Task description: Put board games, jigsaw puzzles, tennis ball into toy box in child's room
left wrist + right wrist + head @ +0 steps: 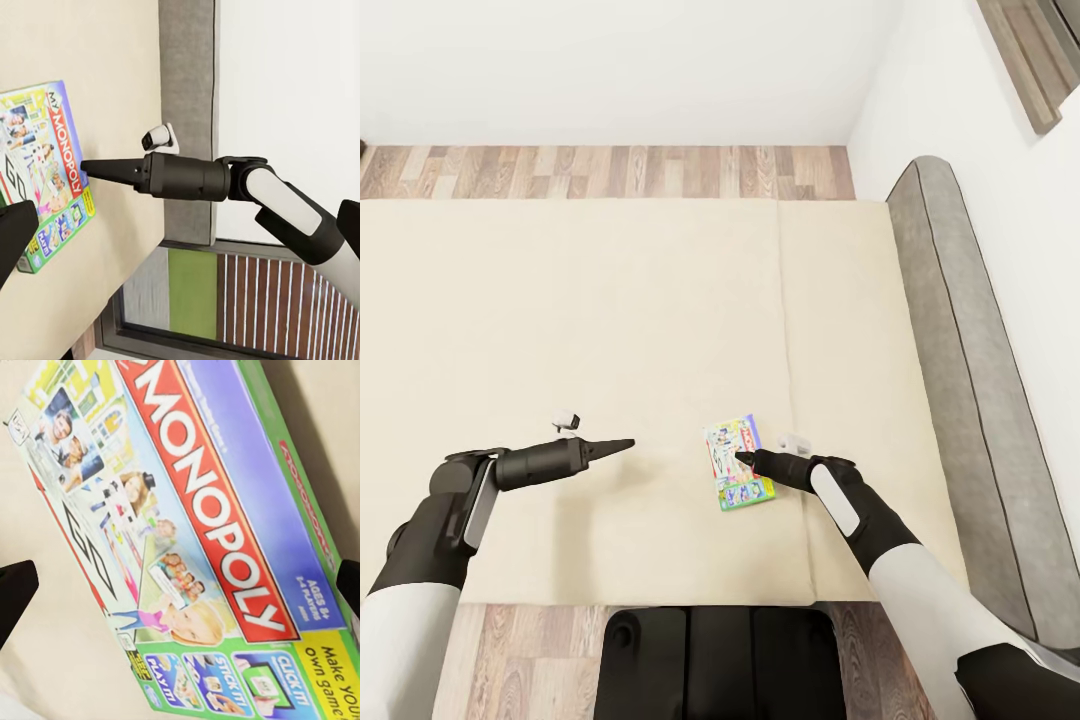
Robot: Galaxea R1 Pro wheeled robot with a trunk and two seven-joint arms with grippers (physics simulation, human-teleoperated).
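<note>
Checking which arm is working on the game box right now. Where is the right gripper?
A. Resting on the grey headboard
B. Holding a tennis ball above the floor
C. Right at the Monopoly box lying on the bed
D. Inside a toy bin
C. In the head view the right gripper sits over the Monopoly box lying flat on the bed; the left gripper hangs apart from it.

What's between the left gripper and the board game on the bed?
Only bare cream mattress, seen in the head view, lies between the left gripper and the board game.
</note>
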